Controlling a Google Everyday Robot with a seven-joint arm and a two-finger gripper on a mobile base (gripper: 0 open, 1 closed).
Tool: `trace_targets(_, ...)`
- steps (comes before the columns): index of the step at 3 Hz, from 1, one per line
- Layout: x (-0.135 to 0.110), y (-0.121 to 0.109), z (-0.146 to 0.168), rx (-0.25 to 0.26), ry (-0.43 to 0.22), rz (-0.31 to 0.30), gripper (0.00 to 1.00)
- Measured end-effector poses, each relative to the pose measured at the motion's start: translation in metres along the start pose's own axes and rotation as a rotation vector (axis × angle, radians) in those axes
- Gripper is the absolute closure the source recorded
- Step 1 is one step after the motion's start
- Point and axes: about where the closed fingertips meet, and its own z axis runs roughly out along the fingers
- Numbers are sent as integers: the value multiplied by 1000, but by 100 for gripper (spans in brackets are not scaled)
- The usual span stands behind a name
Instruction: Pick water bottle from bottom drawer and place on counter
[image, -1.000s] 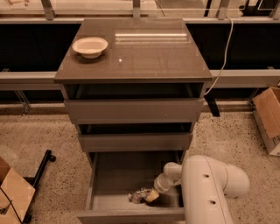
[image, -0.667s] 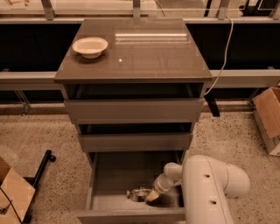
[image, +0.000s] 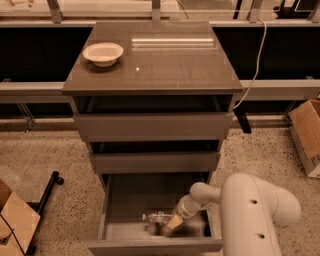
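Arm housing (image: 260, 215) of mine fills the near right, and from it my wrist reaches left and down into the bottom drawer (image: 150, 247), which stands pulled out beyond the counter's front edge. My gripper (image: 173, 222) sits low inside, close behind the drawer's front panel and below the right half of that edge. It is clamped on the water bottle's right end.

The water bottle (image: 156, 217) hangs on its side just above the drawer floor, just left of the gripper. Its long axis runs roughly parallel to the counter's front edge, with its right end at my gripper's tip. I judge the pick turns on this: the bottle stretches away leftward from me, end-on rather than crosswise to my reach.

Above, the two shallower drawers (image: 152, 127) sit stacked. Farther back, the counter (image: 165, 70) carries a white bowl (image: 103, 53) near its back-left corner.
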Motion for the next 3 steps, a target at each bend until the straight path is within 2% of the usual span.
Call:
trace_targets(1,-28,18,-70,-4,-77,-47,100)
trace_targets(2,-45,34,-151,26,-125,-80,100)
trace_targets(3,-60,56,-228,69,-114,-113,100)
